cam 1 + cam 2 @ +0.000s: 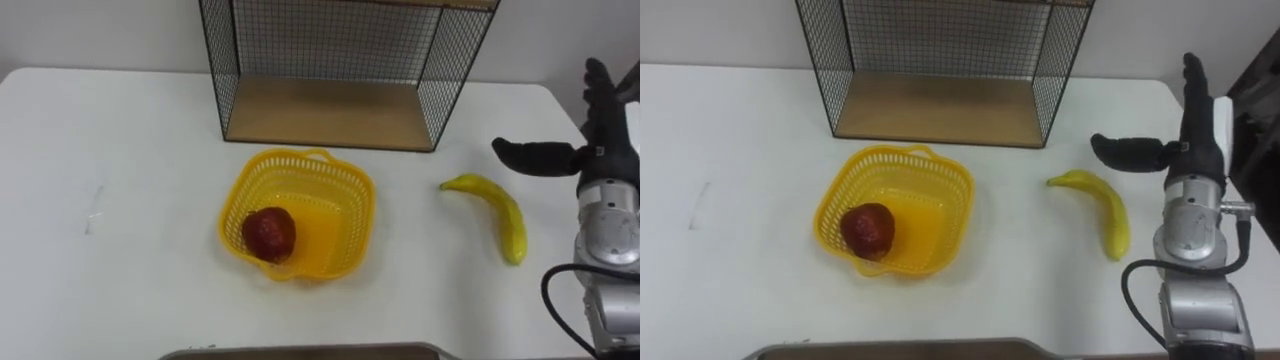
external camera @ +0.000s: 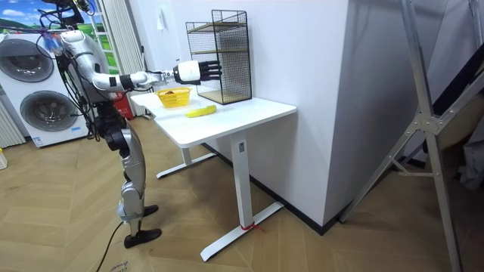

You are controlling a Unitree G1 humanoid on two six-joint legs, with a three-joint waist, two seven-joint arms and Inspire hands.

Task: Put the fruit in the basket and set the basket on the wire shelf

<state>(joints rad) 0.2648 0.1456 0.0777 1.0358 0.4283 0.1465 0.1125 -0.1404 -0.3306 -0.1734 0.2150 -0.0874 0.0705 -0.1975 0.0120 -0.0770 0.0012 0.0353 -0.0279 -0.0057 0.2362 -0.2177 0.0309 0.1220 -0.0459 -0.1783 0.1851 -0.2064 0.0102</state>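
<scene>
Basket (image 1: 300, 215) held the red fruit (image 1: 268, 234); banana (image 1: 495, 212) lay on the table (image 1: 120, 200); right hand (image 1: 598, 148) hung open, empty, beside it; wire shelf (image 1: 320, 110) step not done.

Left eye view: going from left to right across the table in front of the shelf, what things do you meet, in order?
Basket, with a red fruit in its left part → banana → right hand, open.
</scene>
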